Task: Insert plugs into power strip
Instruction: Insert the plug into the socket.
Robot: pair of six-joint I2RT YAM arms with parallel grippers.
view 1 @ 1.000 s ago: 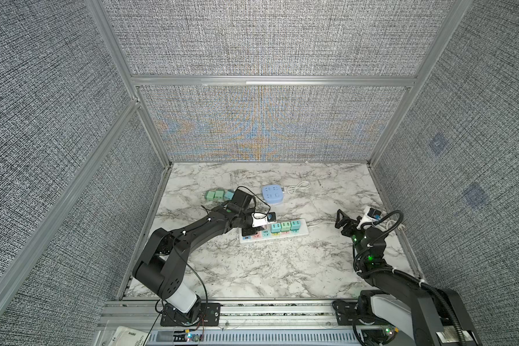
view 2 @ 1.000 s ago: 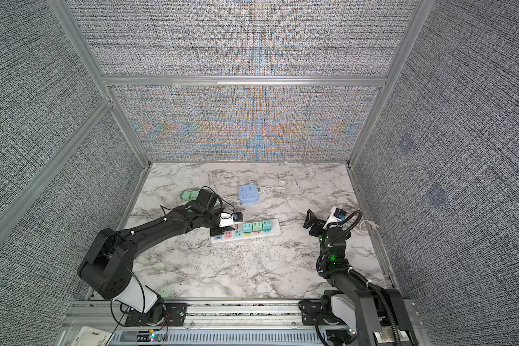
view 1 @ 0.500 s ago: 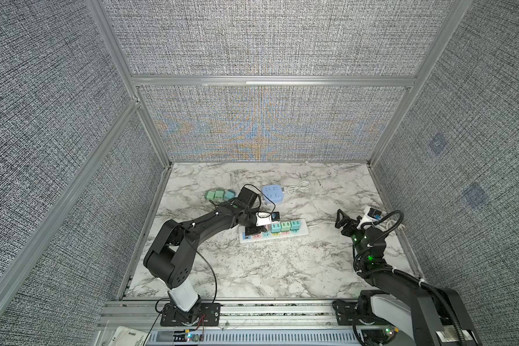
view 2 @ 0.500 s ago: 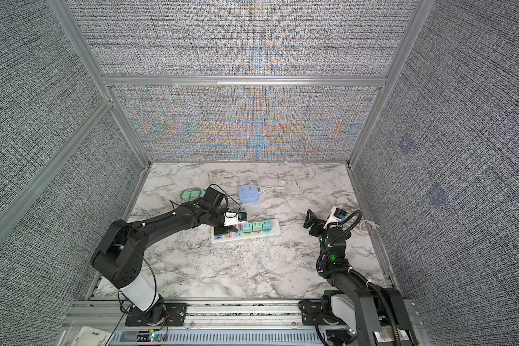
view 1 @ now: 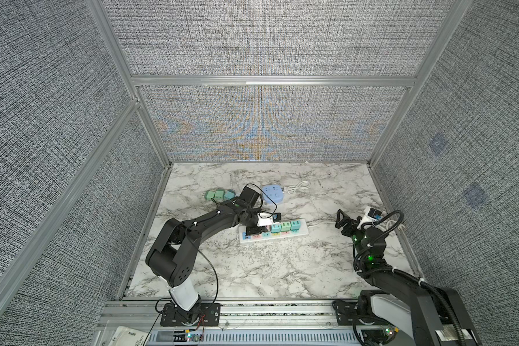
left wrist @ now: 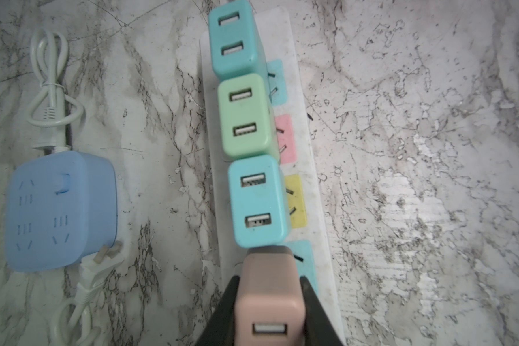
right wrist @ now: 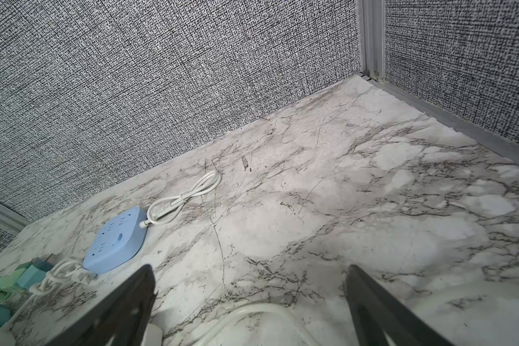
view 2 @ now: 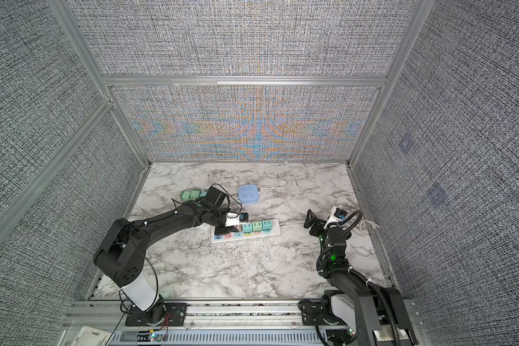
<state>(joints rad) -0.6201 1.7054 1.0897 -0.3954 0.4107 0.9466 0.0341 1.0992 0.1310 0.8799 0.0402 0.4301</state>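
Left gripper (left wrist: 269, 284) clenched on pink USB plug (left wrist: 267, 305), over power strip (left wrist: 279, 36) socket; teal plug (left wrist: 256, 203) touching just ahead of fingertips; prongs hidden; misalignment or neighbour rubbing may jam, tilt plug; strip unheld, may slide; right gripper (right wrist: 249, 275) spread, empty.

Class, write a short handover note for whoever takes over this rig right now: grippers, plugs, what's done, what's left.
Left gripper: jaws shut on the pink plug, held over the power strip next to the last seated plug; whether its prongs are in is hidden.
Right gripper: jaws open, empty, away from the strip.
Done: three plugs stand in the strip.
Left: seat the pink plug, then the three loose plugs lying toward the rear left.
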